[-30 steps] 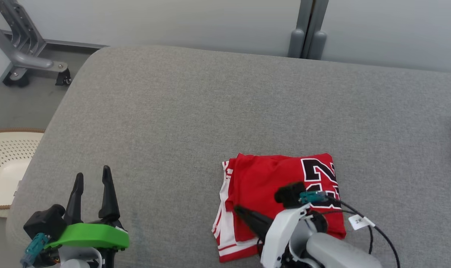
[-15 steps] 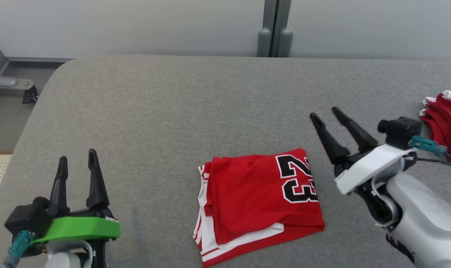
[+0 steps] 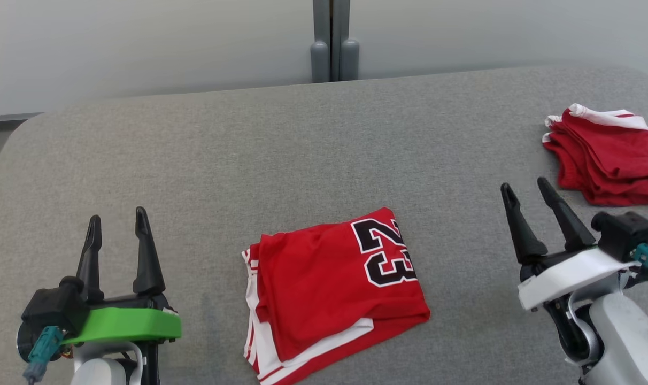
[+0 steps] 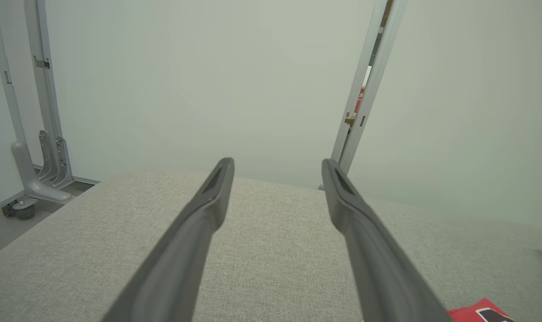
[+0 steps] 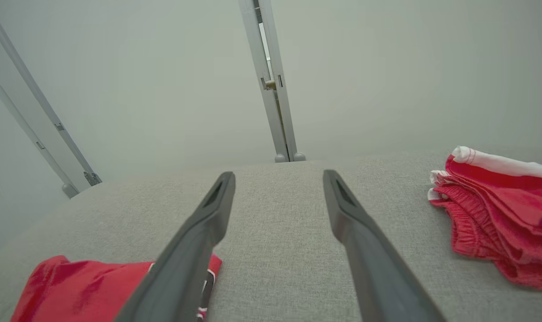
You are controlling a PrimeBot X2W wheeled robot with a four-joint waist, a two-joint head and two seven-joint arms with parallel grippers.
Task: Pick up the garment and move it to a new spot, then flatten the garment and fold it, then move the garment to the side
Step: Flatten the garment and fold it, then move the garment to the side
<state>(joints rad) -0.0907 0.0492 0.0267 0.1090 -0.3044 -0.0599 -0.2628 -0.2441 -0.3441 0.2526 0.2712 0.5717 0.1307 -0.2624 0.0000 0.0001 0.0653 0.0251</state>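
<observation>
A grey fabric-covered desk [image 3: 249,149] meets a pale wall [image 3: 142,43], with a grey post [image 3: 332,43] at twelve o'clock. The folded red garment [image 3: 329,289] lies at six, a red pile [image 3: 607,155] at two. The left claw [image 3: 117,215] at eight and the right claw [image 3: 524,184] at four gape wide, empty.

The folded garment [image 3: 332,291] is laid at the centre of the padded table [image 3: 222,155], flanked by the left gripper [image 3: 117,214] at 8 o'clock and the right gripper [image 3: 524,183] at 3 o'clock; a garment pile [image 3: 607,155] is set at 2 o'clock.

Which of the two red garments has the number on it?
The folded garment in the middle, printed 23; the red pile at far right shows none.
</observation>
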